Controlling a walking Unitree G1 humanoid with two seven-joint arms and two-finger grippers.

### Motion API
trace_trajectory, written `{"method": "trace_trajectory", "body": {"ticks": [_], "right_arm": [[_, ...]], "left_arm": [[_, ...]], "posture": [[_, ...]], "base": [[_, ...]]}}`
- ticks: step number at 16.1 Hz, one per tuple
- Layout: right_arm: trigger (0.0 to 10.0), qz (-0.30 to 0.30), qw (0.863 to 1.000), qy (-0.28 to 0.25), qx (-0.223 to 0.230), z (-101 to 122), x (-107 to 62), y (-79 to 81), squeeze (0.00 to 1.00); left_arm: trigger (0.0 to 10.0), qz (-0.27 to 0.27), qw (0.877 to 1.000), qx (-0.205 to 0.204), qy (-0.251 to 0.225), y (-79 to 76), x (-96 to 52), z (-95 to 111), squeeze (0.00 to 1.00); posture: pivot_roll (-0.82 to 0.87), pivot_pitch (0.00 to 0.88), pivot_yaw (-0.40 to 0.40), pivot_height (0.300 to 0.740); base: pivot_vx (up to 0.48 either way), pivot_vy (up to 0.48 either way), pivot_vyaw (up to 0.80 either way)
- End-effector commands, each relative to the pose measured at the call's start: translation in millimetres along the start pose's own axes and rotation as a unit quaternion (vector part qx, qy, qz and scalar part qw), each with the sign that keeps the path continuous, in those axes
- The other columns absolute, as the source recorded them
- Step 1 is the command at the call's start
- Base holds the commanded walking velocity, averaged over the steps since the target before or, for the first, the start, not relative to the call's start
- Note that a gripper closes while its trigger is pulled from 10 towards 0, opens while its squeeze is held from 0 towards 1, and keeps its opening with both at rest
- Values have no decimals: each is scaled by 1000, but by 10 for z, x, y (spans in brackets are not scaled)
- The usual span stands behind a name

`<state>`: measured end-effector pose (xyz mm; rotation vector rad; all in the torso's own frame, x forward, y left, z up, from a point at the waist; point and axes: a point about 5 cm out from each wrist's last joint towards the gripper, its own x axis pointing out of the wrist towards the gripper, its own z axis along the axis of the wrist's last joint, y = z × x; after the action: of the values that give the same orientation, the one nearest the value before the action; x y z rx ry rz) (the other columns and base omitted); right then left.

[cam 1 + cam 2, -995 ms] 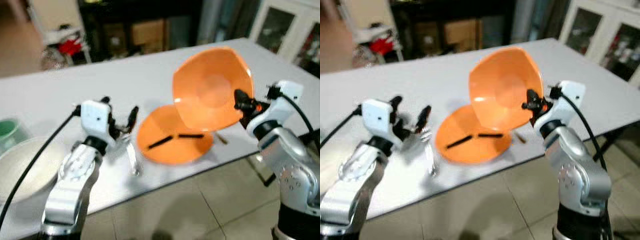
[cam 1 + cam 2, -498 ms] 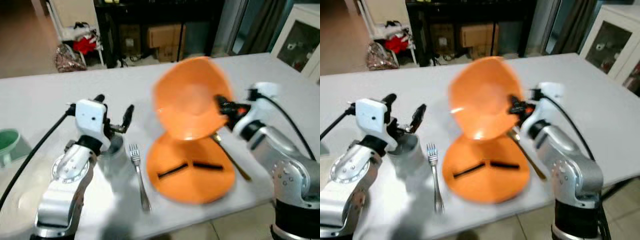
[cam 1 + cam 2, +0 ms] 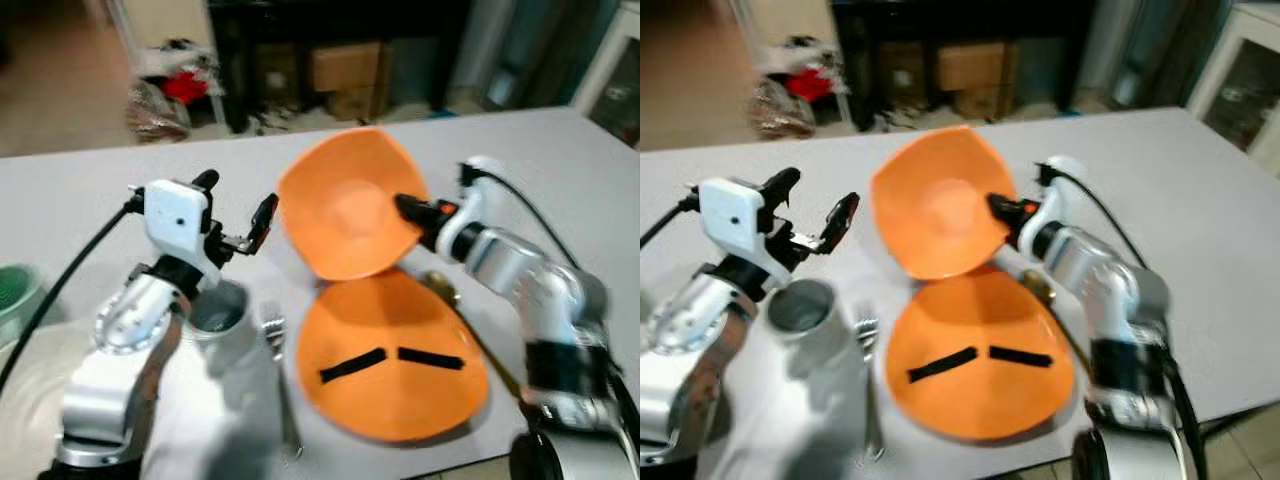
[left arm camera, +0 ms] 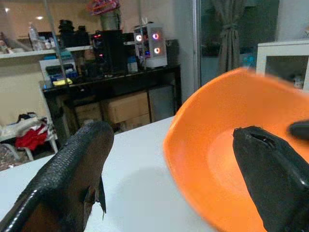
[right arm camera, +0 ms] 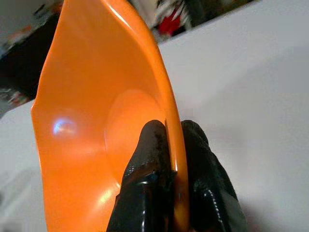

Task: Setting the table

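The right claw (image 3: 405, 208) pinches the orange bowl (image 3: 345, 205) by its rim, tipped up. Lower it flat onto the orange plate (image 3: 395, 365). The left claw (image 3: 237, 215) is spread apart, holding nothing.

Orange bowl shifted leftward over flat orange plate
The right gripper (image 3: 405, 206) carried the tilted orange plastic bowl (image 3: 345, 203) left, closer to the left gripper (image 3: 236, 214); a grey metal cup (image 3: 217, 308) came into view below that gripper.

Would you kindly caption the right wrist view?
Right gripper pinching the rim of a tilted orange bowl above the white table.
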<state>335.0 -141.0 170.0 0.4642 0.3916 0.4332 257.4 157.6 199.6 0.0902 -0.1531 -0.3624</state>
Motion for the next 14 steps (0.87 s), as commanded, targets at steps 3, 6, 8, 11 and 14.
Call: {"method": "trace_trajectory", "body": {"ticks": [3,6,8,11,14], "right_arm": [[10000,11,999,19,37,22,203,-21,0],[10000,4,995,81,55,-74,415,-6,0],[10000,1,992,104,74,-128,482,-20,0],[10000,6,987,118,111,-173,555,-25,0],[10000,-4,986,116,117,-198,599,-34,0]], "left_arm": [[10000,-52,998,-19,2,-63,-7,83,0],[10000,-108,993,-19,32,-57,-77,141,0],[10000,-145,988,-18,51,-32,-159,205,0],[10000,-187,978,-20,87,-10,-270,229,0],[10000,-209,972,-20,104,-35,-328,240,0]], "posture": [[-15,0,37,740],[-1,0,42,740],[7,0,40,740],[15,0,40,740],[24,0,39,740]], "base": [[0,0,0],[0,0,0],[0,0,0],[0,0,0],[0,0,0]]}}
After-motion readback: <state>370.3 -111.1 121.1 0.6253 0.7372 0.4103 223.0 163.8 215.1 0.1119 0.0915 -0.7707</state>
